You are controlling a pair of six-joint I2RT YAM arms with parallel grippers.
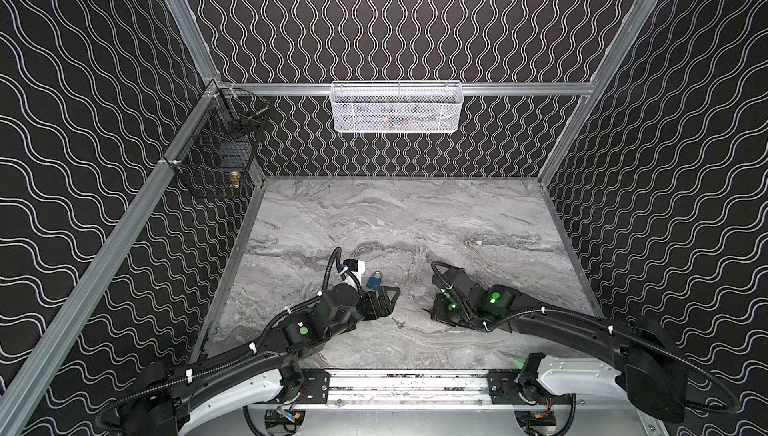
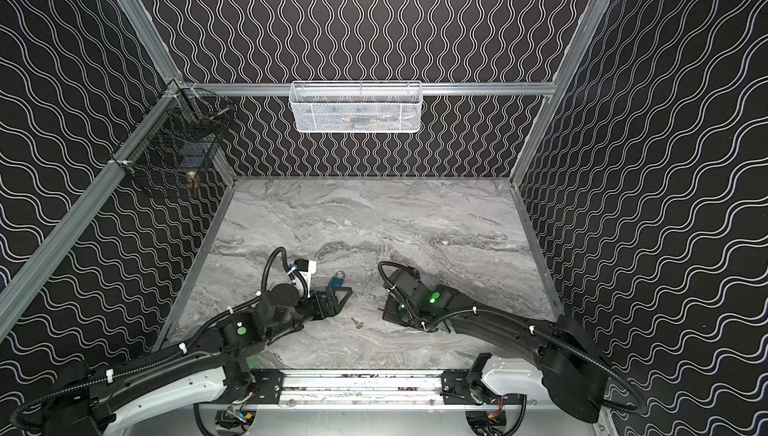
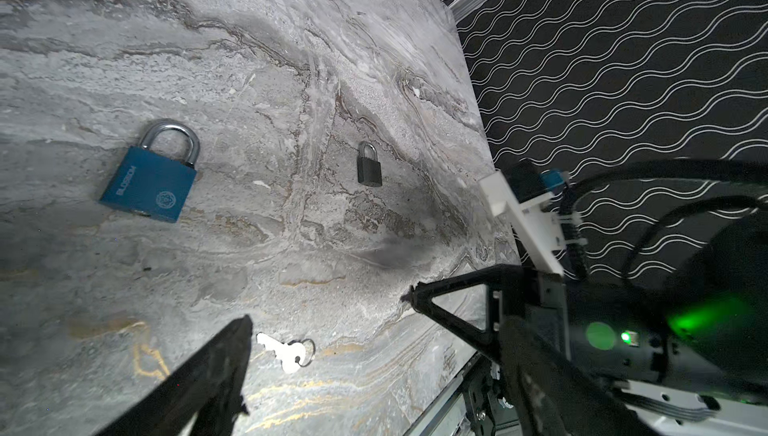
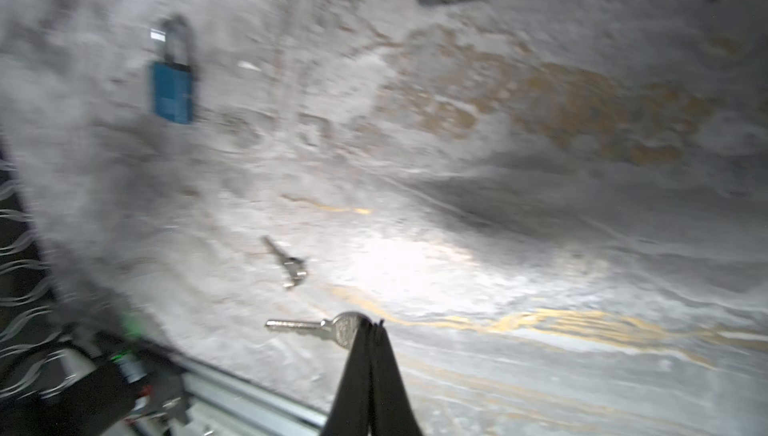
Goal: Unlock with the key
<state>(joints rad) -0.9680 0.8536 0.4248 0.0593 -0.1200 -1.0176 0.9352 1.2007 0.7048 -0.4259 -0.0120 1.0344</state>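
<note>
key pinched in my right claw, blue padlock flat on the marble

my right claw (image 4: 374, 325) is pressed together on the round head of a silver key (image 4: 316, 325), and the blade sticks out free above the table (image 1: 415, 222). my left claw (image 1: 394, 299) stands spread and holds nothing. the blue padlock (image 1: 375, 279) lies flat just beside it, with its shackle seated. a second key (image 1: 400, 323) on a small ring lies on the table between my two claws. in the left wrist view a black padlock (image 3: 369, 166) lies flat, well apart from the blue one. the table is grey and marbled, with darker veins and yellowish streaks near the front. black walls (image 1: 415, 18) with white wavy lines close three sides, edged by aluminium rails (image 1: 498, 88). a white mesh basket (image 1: 395, 108) hangs on the back rail. a black wire basket (image 1: 216, 155) hangs in the back left corner.
</note>
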